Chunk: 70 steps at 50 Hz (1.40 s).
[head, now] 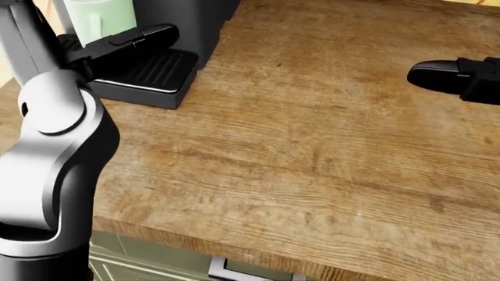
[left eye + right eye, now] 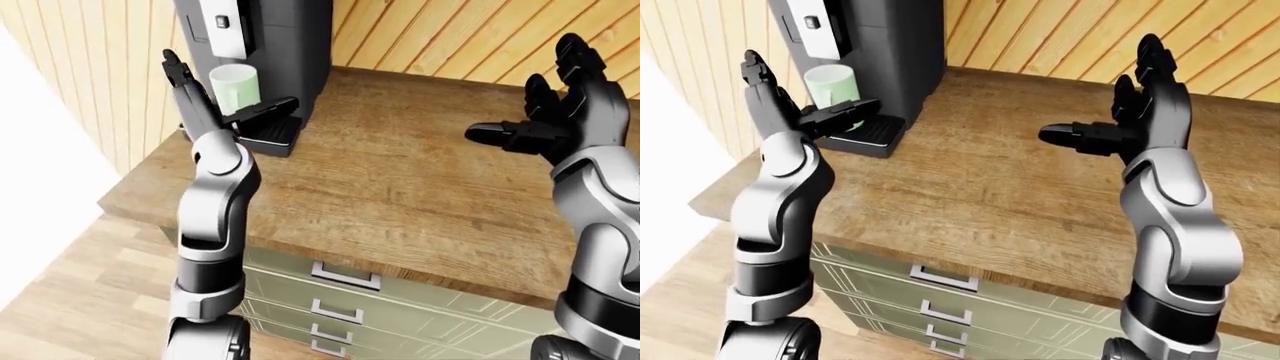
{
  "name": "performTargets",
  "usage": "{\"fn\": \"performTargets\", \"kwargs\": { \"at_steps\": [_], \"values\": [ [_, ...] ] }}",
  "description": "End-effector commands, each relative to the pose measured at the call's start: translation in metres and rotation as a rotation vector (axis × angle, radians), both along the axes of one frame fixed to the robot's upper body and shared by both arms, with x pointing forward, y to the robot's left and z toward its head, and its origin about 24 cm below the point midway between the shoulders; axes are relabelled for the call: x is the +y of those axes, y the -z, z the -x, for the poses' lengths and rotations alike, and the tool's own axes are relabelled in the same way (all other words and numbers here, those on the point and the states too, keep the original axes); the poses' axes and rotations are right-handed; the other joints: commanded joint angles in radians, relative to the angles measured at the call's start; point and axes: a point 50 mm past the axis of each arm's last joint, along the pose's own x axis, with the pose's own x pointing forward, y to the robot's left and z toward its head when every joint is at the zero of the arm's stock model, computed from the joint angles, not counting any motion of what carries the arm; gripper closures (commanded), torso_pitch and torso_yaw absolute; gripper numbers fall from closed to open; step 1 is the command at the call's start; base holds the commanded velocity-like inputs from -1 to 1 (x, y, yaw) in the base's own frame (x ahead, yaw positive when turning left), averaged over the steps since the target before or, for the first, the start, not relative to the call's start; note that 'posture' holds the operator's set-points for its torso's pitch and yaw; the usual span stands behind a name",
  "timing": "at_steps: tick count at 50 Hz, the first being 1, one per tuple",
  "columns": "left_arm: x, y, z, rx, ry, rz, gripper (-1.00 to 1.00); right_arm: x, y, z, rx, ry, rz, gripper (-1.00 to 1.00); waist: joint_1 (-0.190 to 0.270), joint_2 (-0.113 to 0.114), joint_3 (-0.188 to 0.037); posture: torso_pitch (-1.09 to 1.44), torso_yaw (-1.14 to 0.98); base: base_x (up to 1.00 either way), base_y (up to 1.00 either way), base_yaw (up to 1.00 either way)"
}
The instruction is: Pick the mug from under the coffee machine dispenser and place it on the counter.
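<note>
A pale green mug (image 2: 236, 85) stands on the drip tray (image 2: 268, 132) of the black coffee machine (image 2: 270, 45), under its dispenser, at the top left of the left-eye view. My left hand (image 2: 215, 101) is raised beside the mug, open, with one finger up at the mug's left and the thumb reaching across below it; it does not close round the mug. My right hand (image 2: 545, 112) is open and empty, held high over the right part of the wooden counter (image 2: 400, 180). The mug also shows in the head view (image 1: 98, 20).
The counter's near edge (image 2: 330, 259) runs above green drawers with metal handles (image 2: 345, 276). A wood-plank wall (image 2: 460, 37) rises behind the counter. The wood floor (image 2: 80, 300) lies at the lower left.
</note>
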Motion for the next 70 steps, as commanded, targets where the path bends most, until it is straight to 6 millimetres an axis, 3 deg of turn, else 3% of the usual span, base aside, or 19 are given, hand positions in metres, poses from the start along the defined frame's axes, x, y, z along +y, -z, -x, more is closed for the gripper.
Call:
{"fn": "performTargets", "kwargs": {
  "at_steps": [1, 10, 53, 70],
  "values": [
    [-0.004, -0.025, 0.004, -0.112, 0.011, -0.008, -1.00, 0.000, -0.017, 0.005, -0.087, 0.005, 0.021, -1.00, 0.000, -0.003, -0.028, 0.00, 0.00, 0.00, 0.00, 0.00],
    [-0.012, -0.022, -0.002, -0.105, 0.015, -0.002, -1.00, 0.000, -0.016, 0.006, -0.086, 0.006, 0.019, -1.00, 0.001, -0.005, -0.028, 0.00, 0.00, 0.00, 0.00, 0.00],
    [-0.015, -0.005, -0.033, -0.064, -0.014, -0.036, -1.00, -0.001, -0.015, 0.006, -0.086, 0.007, 0.018, -1.00, 0.001, -0.009, -0.032, 0.00, 0.00, 0.00, 0.00, 0.00],
    [-0.003, 0.001, -0.046, -0.048, -0.047, -0.037, -1.00, 0.000, -0.016, 0.008, -0.091, 0.004, 0.016, -1.00, 0.001, -0.008, -0.034, 0.00, 0.00, 0.00, 0.00, 0.00]
  ]
}}
